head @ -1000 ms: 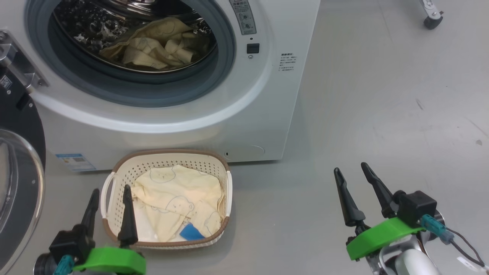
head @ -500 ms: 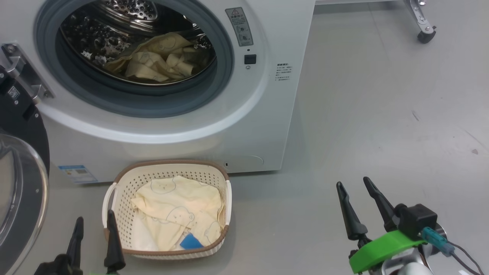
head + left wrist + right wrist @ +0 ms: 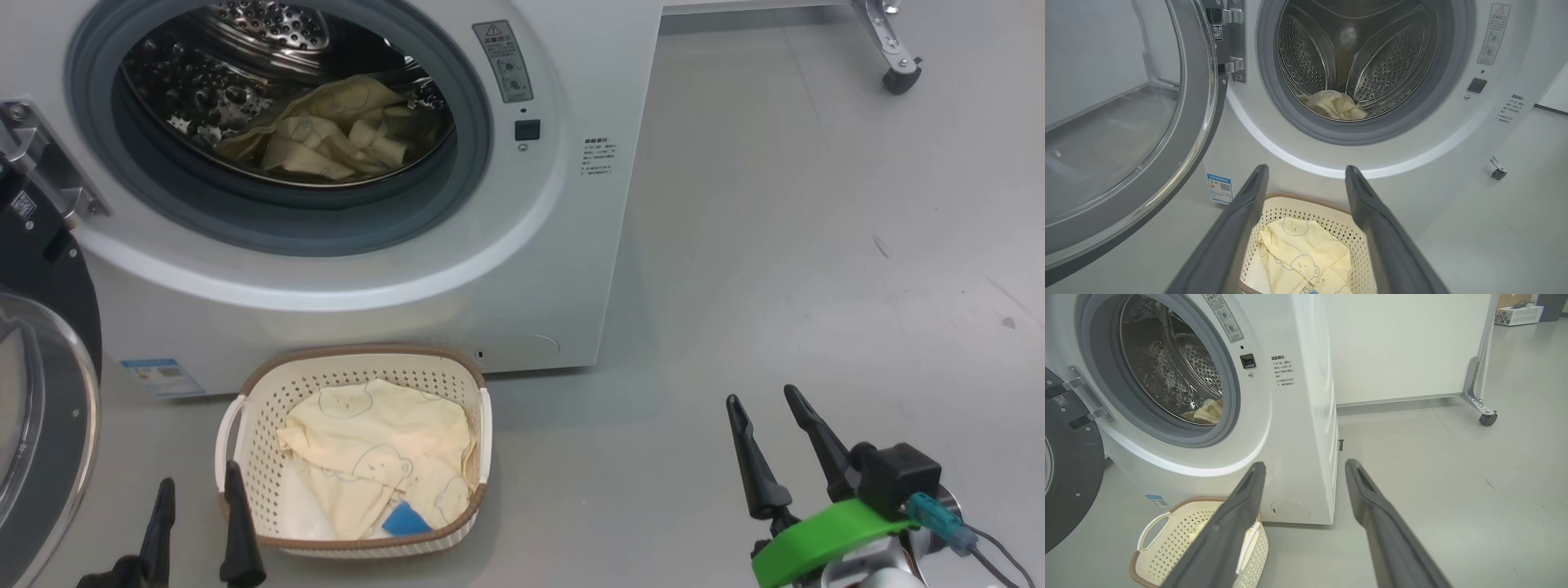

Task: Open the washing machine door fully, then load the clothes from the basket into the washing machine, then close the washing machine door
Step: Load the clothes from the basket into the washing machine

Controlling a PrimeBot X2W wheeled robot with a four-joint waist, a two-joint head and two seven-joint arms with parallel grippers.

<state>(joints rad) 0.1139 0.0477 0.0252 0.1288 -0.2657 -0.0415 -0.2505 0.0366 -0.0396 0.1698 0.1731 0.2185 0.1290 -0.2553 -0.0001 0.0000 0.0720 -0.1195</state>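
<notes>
Left of the basket (image 3: pixel 359 353) we see the washing machine door (image 3: pixel 41 384) swung wide open, its black rim and bulging glass cut off by the head view's edge (the left wrist view gives us far more of it, plus the metal hinge (image 3: pixel 1231 65) joining it to the machine). At the basket's near left corner is the left claw (image 3: pixel 200 478), its two dark fingers spread apart and holding nothing. In its own wrist view the basket sits between them. The basket stands on the floor (image 3: pixel 816 245) and holds some of the clothes (image 3: pixel 375 449), pale yellow with blue bear outlines. From the head camera we also see a blue patch by the near rim. Directly behind the basket rises the washing machine (image 3: pixel 522 269), with a blue sticker (image 3: pixel 163 377) low on its front and more yellow cloth lying in the drum (image 3: pixel 204 73). Well to the right of the basket, the right claw (image 3: pixel 761 394) hangs over bare floor, fingers spread and empty. Its wrist view adds the machine's side and, beyond it, a white panel (image 3: pixel 1404 347) on a caster (image 3: pixel 1487 418).
</notes>
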